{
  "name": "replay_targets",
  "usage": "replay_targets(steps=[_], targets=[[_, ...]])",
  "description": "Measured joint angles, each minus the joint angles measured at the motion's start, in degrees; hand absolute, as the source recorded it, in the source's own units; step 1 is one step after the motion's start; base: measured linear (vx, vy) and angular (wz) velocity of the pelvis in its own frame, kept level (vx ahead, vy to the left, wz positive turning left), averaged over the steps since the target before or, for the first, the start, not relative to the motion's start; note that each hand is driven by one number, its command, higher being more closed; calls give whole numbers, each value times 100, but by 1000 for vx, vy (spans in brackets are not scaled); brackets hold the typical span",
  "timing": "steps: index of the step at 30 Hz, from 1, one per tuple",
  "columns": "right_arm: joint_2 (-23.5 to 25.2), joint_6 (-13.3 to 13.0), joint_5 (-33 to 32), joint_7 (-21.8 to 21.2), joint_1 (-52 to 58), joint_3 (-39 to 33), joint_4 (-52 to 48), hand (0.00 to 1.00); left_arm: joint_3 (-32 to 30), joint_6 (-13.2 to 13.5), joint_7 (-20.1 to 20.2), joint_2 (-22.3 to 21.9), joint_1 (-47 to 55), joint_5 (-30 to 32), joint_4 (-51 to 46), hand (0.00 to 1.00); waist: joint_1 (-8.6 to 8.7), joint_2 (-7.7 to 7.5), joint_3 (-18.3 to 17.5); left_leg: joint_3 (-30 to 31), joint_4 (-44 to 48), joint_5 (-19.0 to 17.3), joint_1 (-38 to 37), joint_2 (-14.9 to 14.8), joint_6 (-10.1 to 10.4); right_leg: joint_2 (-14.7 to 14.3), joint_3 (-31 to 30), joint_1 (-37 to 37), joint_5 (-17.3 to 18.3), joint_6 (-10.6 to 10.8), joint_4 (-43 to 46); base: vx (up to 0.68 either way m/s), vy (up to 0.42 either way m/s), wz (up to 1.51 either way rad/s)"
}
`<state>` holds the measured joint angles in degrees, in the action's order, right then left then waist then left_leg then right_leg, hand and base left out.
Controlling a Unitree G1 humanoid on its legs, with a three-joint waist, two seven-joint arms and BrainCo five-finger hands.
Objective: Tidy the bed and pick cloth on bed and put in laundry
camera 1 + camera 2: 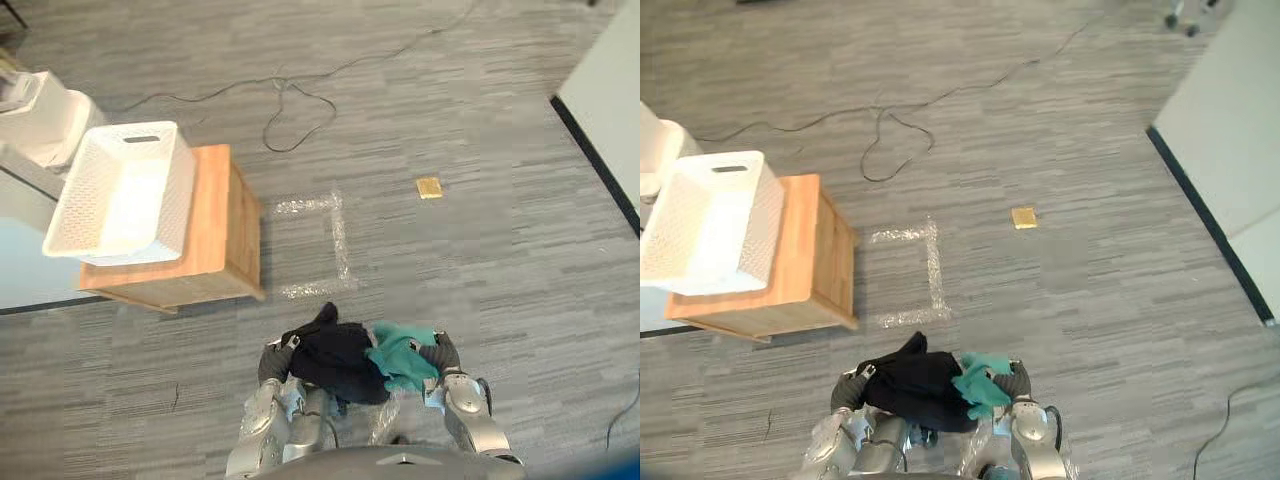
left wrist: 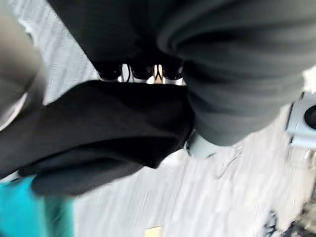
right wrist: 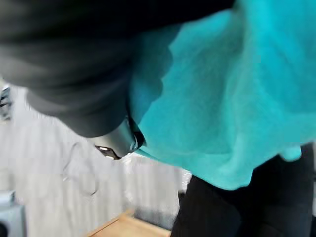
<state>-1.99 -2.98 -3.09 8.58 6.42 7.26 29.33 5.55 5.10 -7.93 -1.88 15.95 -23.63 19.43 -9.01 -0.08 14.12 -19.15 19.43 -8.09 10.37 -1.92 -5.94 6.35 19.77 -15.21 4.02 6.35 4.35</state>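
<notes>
well, the robot holds two cloths up in front of itself, off the floor. the black cloth (image 1: pixel 335 362) is the bigger one. it hangs in a bunched heap between the two hands. the teal cloth (image 1: pixel 402 355) is bunched up too. it touches the black cloth on the robot's right side and lies partly over it.

the left hand (image 1: pixel 272 362) is at the left edge of the black cloth, tucked in against it. in the left wrist view the black cloth is pinched between the thumb and fingertips. the right hand (image 1: pixel 445 355) is at the right edge of the teal cloth, pressed up to it. in the right wrist view the teal cloth covers the hand, with the black cloth hanging just past it. i cannot tell if this hand is spread or closed.

the white laundry basket (image 1: pixel 120 190) sits on a small wooden worktop (image 1: pixel 215 210), ahead of the robot and to its left, well apart from the cloths. the basket has little holes in its walls and a handle slot near its rim. it sticks out over the worktop's left edge.

beside the worktop, a corner of shiny tape (image 1: pixel 338 235) is stuck on the grey carpet floor (image 1: pixel 480 280). a small yellow square (image 1: pixel 429 187) lies on the floor farther off. a big white thing (image 1: pixel 40 120) shows at the far left behind the basket, maybe the bed.
</notes>
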Motion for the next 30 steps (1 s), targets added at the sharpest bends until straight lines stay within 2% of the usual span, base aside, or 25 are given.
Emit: replay_targets(steps=[1,3,4,5,6,7,8,9,11,12,13,14,15,16,18,19,20,22,23,24,25,26,27,28,30], targets=[[18,-4,2,2,26,-5,97,100,42,1,7,-11,94,71,-41,100,14,97,-104,0,-483,-342,-307,-23,62,29,-2,304,118,132,956,252,144,32],[27,17,4,8,-4,-28,190,100,52,-36,6,45,106,76,-36,100,39,-39,-115,31,-681,-416,-549,106,92,345,-27,719,211,239,2146,188,78,35],[46,16,9,9,65,-45,188,100,4,-79,0,55,128,96,-52,100,61,-158,-131,117,-773,-419,-717,262,85,614,-74,1094,70,324,3148,309,54,51],[97,19,10,10,151,-80,188,100,3,-117,-8,128,225,198,-84,100,133,-262,-127,356,-847,-457,-961,465,11,940,-185,1526,-421,160,4297,321,49,94],[150,20,10,12,245,-129,172,100,31,-141,-16,222,253,264,-84,100,308,-281,-145,611,-872,-529,-1171,551,-36,1063,-297,1845,-257,25,5097,424,32,105],[147,20,10,14,280,-133,148,100,15,-147,-32,273,255,310,-90,100,363,-277,-150,737,-885,-531,-1271,547,-50,1054,-305,1969,-95,-56,5335,383,-10,116],[137,19,8,28,349,-149,73,100,-28,-148,-112,326,269,344,-147,100,428,-179,-154,953,-944,-546,-1433,503,-58,1020,-267,2269,252,-193,5473,471,-34,113],[142,18,8,46,361,-188,-8,100,-101,-148,-124,323,271,422,-244,100,510,-152,-183,1241,-995,-543,-1544,450,-54,980,-163,2535,507,-273,5309,444,-68,124],[140,12,6,65,375,-246,-160,100,-112,-140,-122,320,262,471,-300,100,560,-52,-178,1523,-1033,-541,-1626,340,-50,931,-45,2845,693,-400,4790,325,-95,98],[134,11,5,72,351,-260,-261,100,-110,-143,-123,306,228,486,-299,100,576,27,-140,1703,-1033,-558,-1727,230,-12,817,-64,2982,783,-391,4068,360,-184,97],[133,5,5,72,342,-257,-365,100,-114,-143,-122,278,198,511,-293,100,590,148,-152,1884,-1030,-663,-1811,42,233,561,-220,3085,708,-291,2883,367,-207,93],[135,5,5,73,329,-257,-368,100,-120,-143,-122,272,188,513,-292,100,605,164,-160,1941,-1030,-716,-1852,-42,325,442,-355,3082,610,-245,2329,535,-347,88],[136,8,5,73,282,-258,-371,100,-150,-143,-122,272,141,515,-289,100,600,219,-136,2008,-1030,-829,-1931,-189,526,272,-617,3098,213,-218,1336,399,-291,74],[145,10,3,78,263,-257,-384,100,-204,-144,-122,272,125,519,-289,100,600,196,-149,2015,-1030,-960,-2028,-295,752,208,-824,3104,-321,-122,495,411,-320,69],[181,16,1,82,305,-254,-464,100,-312,-142,-121,284,147,534,-290,100,591,54,-199,2023,-1032,-1144,-2214,-350,1061,252,-1036,3067,-839,-99,-167,407,-392,49],[192,16,1,84,422,-267,-588,100,-415,-148,-125,301,158,620,-212,100,615,16,-156,2088,-1041,-1319,-2441,-445,1293,269,-1062,3073,-1530,-197,96,450,-468,35],[105,26,1,84,366,-284,-587,100,-398,-175,-134,166,90,631,-63,100,605,311,-144,2105,-1022,-1353,-2479,-673,1353,61,-953,3098,-1226,-226,372,423,-437,40],[99,31,2,91,330,-436,-634,100,-348,-139,-119,36,103,680,-121,100,656,416,-152,2074,-767,-975,-2425,-950,1471,-11,-818,3390,-337,-465,1497,445,-435,34],[99,31,2,80,363,-431,-660,100,-351,-137,-121,-7,107,687,-116,100,671,422,-155,2113,-586,-924,-2378,-1014,1457,-26,-746,3369,-148,-511,1655,467,-485,38],[104,30,2,72,369,-390,-709,100,-350,-137,-120,-50,113,687,-113,100,648,424,-156,2159,17,-766,-2154,-1127,1366,-76,-600,3252,147,-557,1804,361,-386,37],[104,31,2,63,378,-351,-708,100,-351,-137,-119,-49,123,687,-114,100,642,421,-154,2179,404,-638,-1976,-1182,1327,-109,-529,3151,232,-578,1785,275,-294,47],[84,27,0,60,395,-273,-716,100,-353,-137,-121,-58,133,672,-114,100,650,452,-127,2238,1383,-286,-1532,-1327,1179,-255,-369,2839,321,-692,1549,333,-297,42],[64,22,-5,65,401,-189,-751,100,-355,-135,-121,-54,133,670,-114,100,615,480,-69,2188,2446,-177,-1032,-1505,1220,-381,-241,2477,357,-761,1249,326,-264,35],[62,21,-6,66,401,-155,-767,100,-357,-135,-123,-53,144,668,-114,100,592,469,-52,2009,2829,-212,-822,-1582,1176,-422,-207,2313,367,-789,1130,381,-255,24],[52,5,-7,73,384,-109,-777,100,-347,-136,-122,-54,181,598,-110,100,486,391,-4,988,3342,-521,-254,-1661,831,-412,-107,1735,359,-936,671,303,-144,22]])
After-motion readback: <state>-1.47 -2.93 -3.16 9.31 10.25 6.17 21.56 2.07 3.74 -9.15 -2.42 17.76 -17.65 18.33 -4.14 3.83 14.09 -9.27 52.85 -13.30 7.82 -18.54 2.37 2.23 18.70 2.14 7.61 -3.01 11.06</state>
